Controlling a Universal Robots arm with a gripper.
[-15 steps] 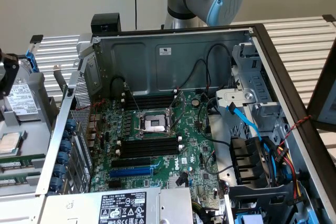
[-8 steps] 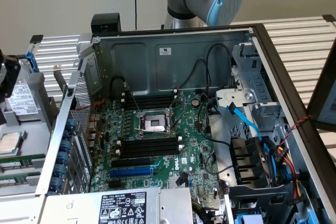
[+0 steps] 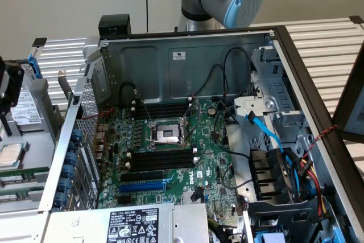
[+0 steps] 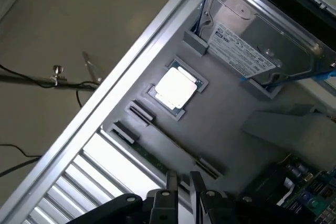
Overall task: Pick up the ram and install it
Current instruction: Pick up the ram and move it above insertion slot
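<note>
The ram [image 4: 176,141] is a thin dark-green stick standing on edge between two grey clips on a grey tray [image 4: 231,129]. A second dark stick [image 4: 149,156] runs in the neighbouring clips, straight under my fingertips. My gripper [image 4: 182,182] hangs just above that end of the tray, open with a narrow gap and nothing between its fingers. In the exterior view the arm's black head [image 3: 8,86] hovers at the far left over the tray, where green sticks [image 3: 17,176] lie. The motherboard's black memory slots [image 3: 162,159] sit inside the open case.
The tray also holds a loose processor chip [image 4: 176,88] and a hard drive [image 4: 252,40] in a blue bracket. The case's metal wall [image 3: 62,157] separates tray and motherboard. Inside are a processor socket [image 3: 165,135], a blue expansion slot [image 3: 142,186], and cables and a drive cage [image 3: 273,169].
</note>
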